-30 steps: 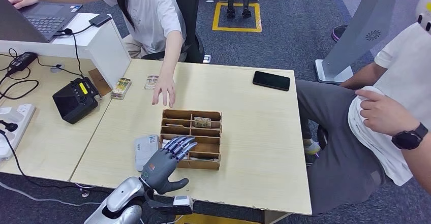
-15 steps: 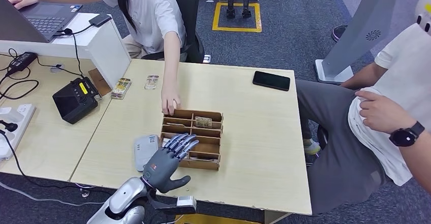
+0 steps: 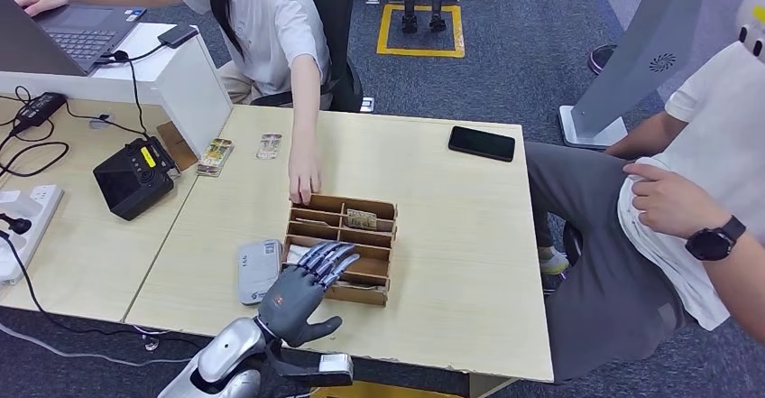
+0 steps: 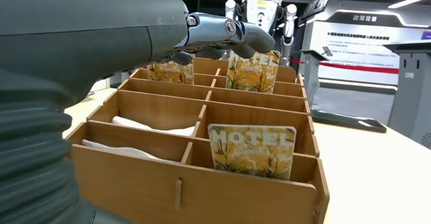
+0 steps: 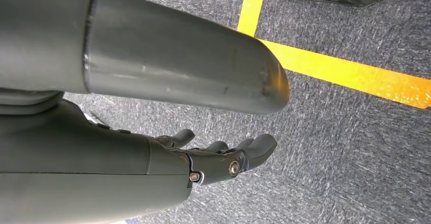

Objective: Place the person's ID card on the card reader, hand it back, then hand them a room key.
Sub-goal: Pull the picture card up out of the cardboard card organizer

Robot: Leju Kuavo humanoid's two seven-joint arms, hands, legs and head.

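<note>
The robot's grey many-fingered left hand [image 3: 302, 291] hovers with fingers spread and nothing in them over the near rows of the shallow wooden compartment box [image 3: 383, 245] on the pale wooden table [image 3: 451, 236]; in the left wrist view its dark fingertips [image 4: 239, 33] reach out above the box's dividers, apart from the printed hotel key cards [image 4: 252, 150] that stand upright in several compartments; the right hand [image 5: 213, 163] hangs over blue-grey carpet, fingers loosely apart and holding nothing; the flat grey card reader [image 3: 259, 269] lies just beside the box on the left hand's side, with a small label or card on its top, though I cannot tell which; a person in a white T-shirt leans across from the far side, a hand [image 3: 304, 184] resting at the far edge of the box; two small cards [image 3: 268, 146] lie well apart near the table's far left corner; a black phone [image 3: 482, 143] lies at the far right; judging by the hand poised over the key cards, the work appears to stand at the last stage, choosing a room key; no key is yet gripped, so picking one and handing it over are left; whether the ID card went back I cannot tell.
</note>
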